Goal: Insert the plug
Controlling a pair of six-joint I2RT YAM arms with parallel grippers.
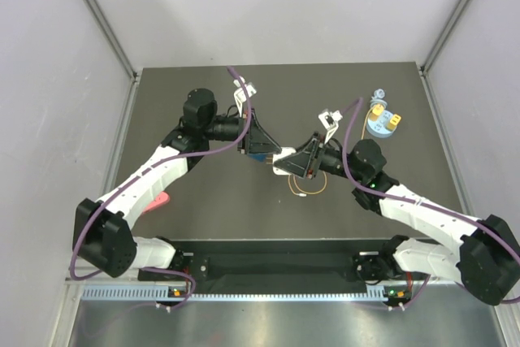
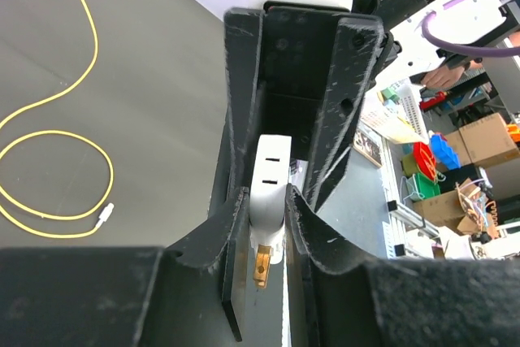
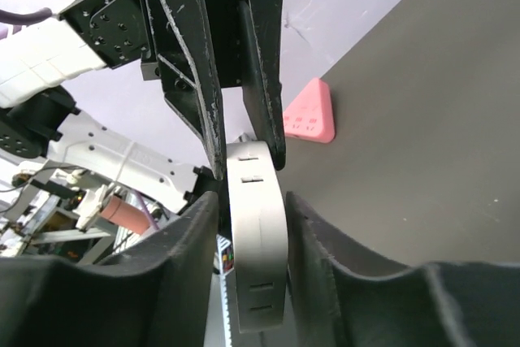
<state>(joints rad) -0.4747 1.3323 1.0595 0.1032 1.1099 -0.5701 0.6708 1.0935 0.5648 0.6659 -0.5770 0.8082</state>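
Block (white, slotted) sits clamped between left claw and right claw.

A dark grey table is enclosed by pale walls on the left, right and far sides. A round blue holder is set on it at the far right. A thin yellow cable is laid in loose loops on the bare surface, just right of the middle, and its small white tip is rested flat on the table. A pink triangular piece is laid at the near left, well apart from the cable.
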